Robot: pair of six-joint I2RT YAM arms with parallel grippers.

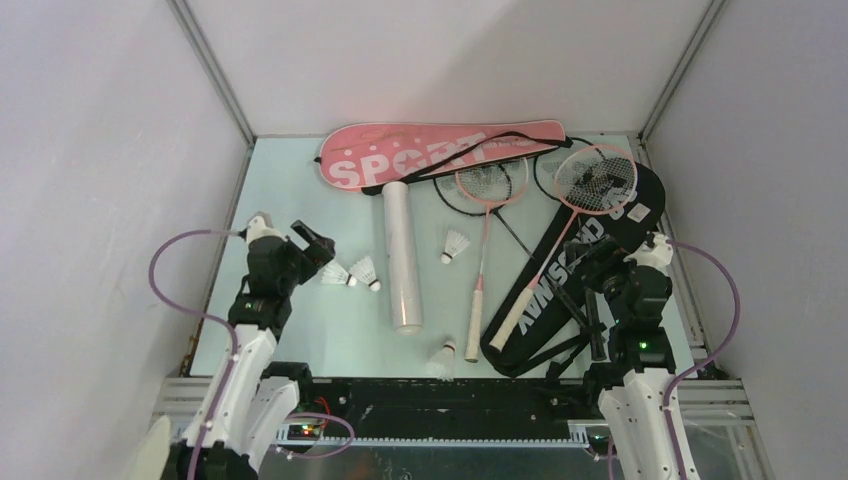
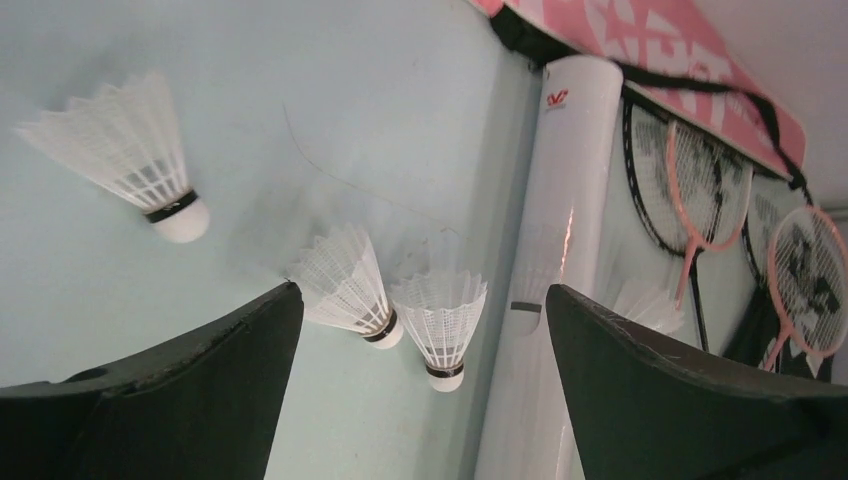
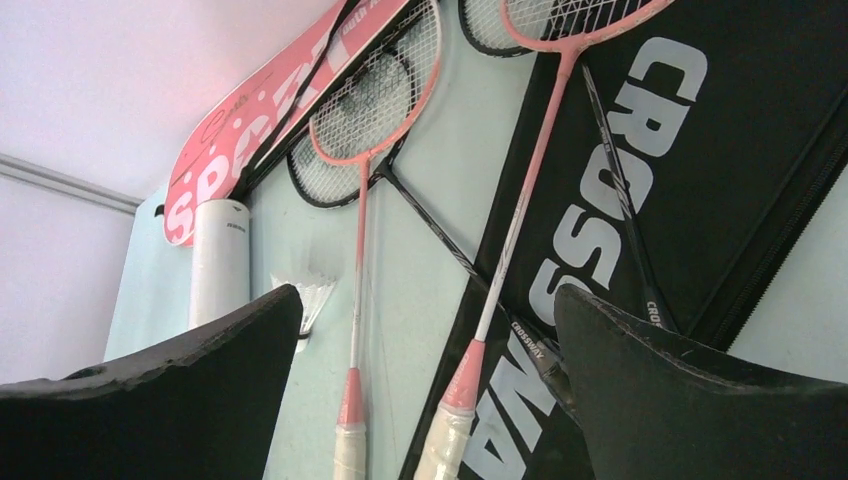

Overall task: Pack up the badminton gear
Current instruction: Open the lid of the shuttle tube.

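The pink SPORT bag [image 1: 430, 155] lies at the back, with the white tube [image 1: 403, 260] below it. Two shuttlecocks [image 1: 350, 272] lie left of the tube, one [image 1: 456, 245] right of it and one [image 1: 443, 355] near the front. One pink racket [image 1: 482, 250] lies on the table; the other [image 1: 560, 240] lies across the black CROSSWAY bag [image 1: 600, 235]. Black racket heads [image 1: 545, 170] show behind them. My left gripper [image 1: 312, 245] is open and empty above the two shuttlecocks [image 2: 440, 320]. My right gripper [image 3: 425, 290] is open and empty over the black CROSSWAY bag.
Grey walls close in the table on the left, back and right. The black bag's straps [image 1: 545, 350] trail toward the front edge by the right arm's base. A third shuttlecock [image 2: 150, 170] shows far left in the left wrist view.
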